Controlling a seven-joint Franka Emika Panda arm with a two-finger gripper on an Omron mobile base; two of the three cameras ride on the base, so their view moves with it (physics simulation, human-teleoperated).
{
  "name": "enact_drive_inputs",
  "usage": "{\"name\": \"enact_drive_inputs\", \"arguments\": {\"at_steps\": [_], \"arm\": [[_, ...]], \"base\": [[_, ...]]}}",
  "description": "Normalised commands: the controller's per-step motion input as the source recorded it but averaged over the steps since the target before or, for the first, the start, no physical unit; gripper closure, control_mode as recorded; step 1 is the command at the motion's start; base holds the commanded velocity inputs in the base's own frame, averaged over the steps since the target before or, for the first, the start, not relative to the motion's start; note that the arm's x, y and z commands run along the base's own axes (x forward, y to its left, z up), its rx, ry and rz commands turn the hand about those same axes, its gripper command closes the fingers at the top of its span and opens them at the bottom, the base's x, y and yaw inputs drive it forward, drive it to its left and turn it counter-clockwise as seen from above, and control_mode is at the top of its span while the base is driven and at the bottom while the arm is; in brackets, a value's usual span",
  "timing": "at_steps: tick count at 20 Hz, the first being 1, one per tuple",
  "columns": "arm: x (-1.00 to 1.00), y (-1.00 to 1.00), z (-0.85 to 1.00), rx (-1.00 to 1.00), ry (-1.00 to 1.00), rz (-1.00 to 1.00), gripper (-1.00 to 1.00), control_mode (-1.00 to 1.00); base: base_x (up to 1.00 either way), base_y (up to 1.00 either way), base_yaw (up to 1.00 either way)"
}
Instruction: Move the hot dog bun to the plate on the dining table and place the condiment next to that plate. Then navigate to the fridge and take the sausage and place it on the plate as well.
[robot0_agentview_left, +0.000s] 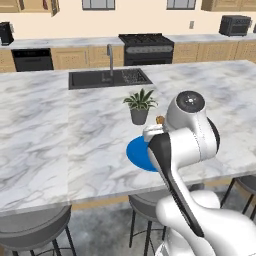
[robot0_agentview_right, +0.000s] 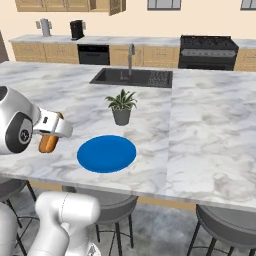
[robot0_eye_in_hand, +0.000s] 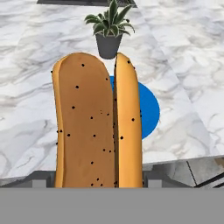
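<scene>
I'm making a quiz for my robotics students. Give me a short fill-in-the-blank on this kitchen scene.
1. The gripper holds the ____ above the table's near edge.
2. The round plate is coloured ____.
3. Just beyond the plate stands a potted ____.
4. The plate has ____ lying on it yet.

Missing words: bun; blue; plant; nothing

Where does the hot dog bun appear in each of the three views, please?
Left base view: hot dog bun, a small tip showing just above the arm, right of the potted plant.
Right base view: at the left, in the gripper, left of the plate.
Hand view: centre, upright.
Shared landmark: the potted plant.
</scene>
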Motion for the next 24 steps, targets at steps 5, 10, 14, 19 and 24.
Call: {"name": "enact_drive_inputs", "arguments": {"at_steps": [5, 10, 14, 19, 24], "arm": [[0.99, -0.57, -0.25, 0.05, 0.26, 0.0, 1.0, -1.0], [1.0, -0.43, -0.59, 0.01, 0.27, 0.0, 1.0, -1.0], [0.85, -0.18, -0.84, 0.0, 0.12, 0.0, 1.0, -1.0], [0.78, -0.11, -0.69, 0.0, 0.03, 0.03, 1.0, -1.0], [0.44, -0.1, -0.66, 0.0, 0.01, 0.06, 1.0, -1.0]], "base": [[0.0, 0.0, 0.0], [0.0, 0.0, 0.0], [0.0, 0.0, 0.0], [0.0, 0.0, 0.0], [0.0, 0.0, 0.0]]}}
